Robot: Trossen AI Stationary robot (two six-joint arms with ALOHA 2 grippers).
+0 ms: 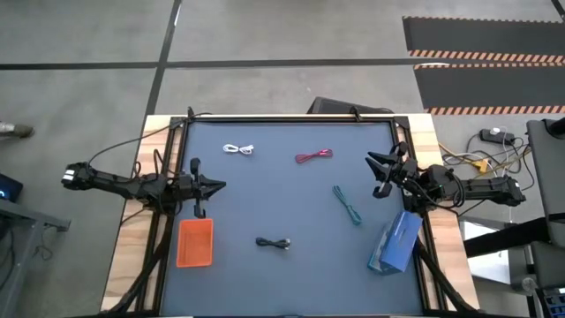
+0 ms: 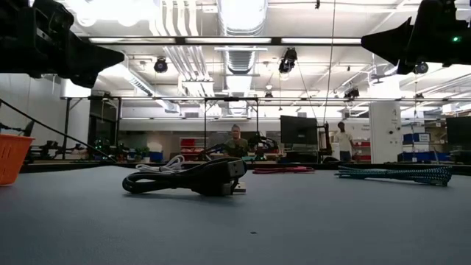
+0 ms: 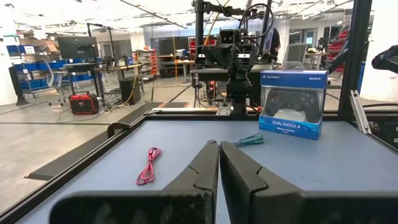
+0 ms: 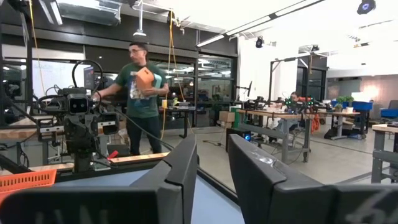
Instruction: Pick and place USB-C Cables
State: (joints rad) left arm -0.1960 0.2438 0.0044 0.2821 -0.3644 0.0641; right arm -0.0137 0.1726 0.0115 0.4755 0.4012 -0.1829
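Four cables lie loose on the dark mat. The white cable [image 1: 239, 150] and the magenta cable [image 1: 313, 156] are toward the far edge. The teal cable [image 1: 347, 204] is right of centre, and the black cable [image 1: 274, 243] is toward the near edge. In the low view the black cable [image 2: 188, 179] is nearest, with the teal cable [image 2: 397, 174] to its right. My left gripper [image 1: 219, 185] hovers shut at the mat's left side, just beyond the orange tray [image 1: 195, 242]. My right gripper [image 1: 375, 174] hovers open at the right side, beyond the teal cable. Neither touches anything.
A blue game-controller box [image 1: 395, 240] lies at the mat's near right corner. A black frame [image 1: 291, 117] runs along the table's far edge. In the right wrist view a person [image 4: 140, 87] stands in the room beyond the table.
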